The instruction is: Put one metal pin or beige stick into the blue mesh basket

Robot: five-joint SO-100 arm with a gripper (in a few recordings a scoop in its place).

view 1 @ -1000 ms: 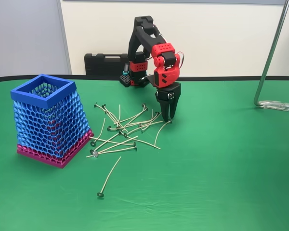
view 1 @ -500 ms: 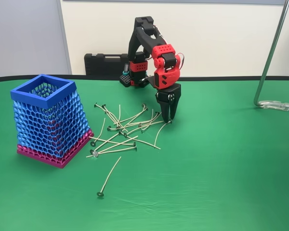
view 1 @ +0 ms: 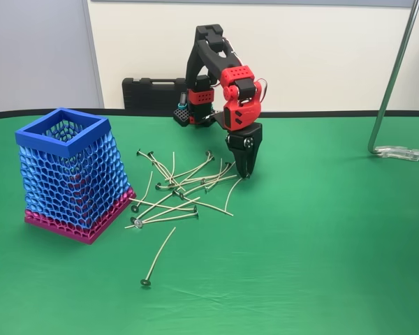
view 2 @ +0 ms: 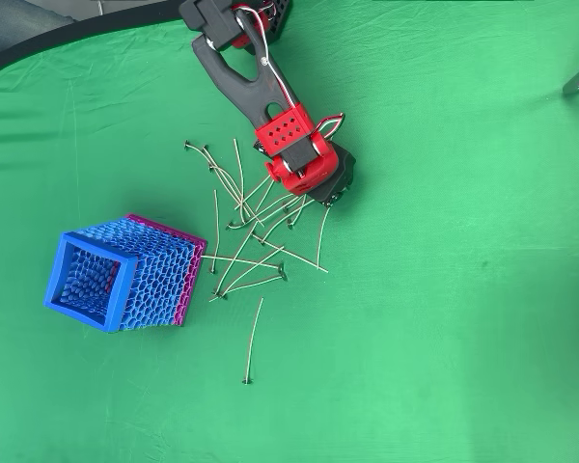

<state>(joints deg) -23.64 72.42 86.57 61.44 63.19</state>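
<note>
The blue mesh basket [view 1: 70, 174] [view 2: 125, 275], with a solid blue rim and a magenta bottom band, stands at the left of the green cloth. Several thin beige sticks [view 1: 174, 188] [view 2: 246, 241] with small dark heads lie in a loose pile right of it. My red and black gripper [view 1: 246, 173] [view 2: 326, 200] points down at the pile's right edge. Its fingers are closing on the upper end of one curved beige stick [view 1: 230, 197] [view 2: 320, 241], which still rests on the cloth.
One stick [view 1: 157, 257] [view 2: 253, 342] lies apart, nearer the front. A black case [view 1: 150, 92] sits behind the arm's base. A metal stand [view 1: 394, 84] rises at the right, its foot [view 1: 405, 152] on the cloth.
The fingers stood open over the stick's upper end a second ago and are now closing there. The arm has barely moved.
</note>
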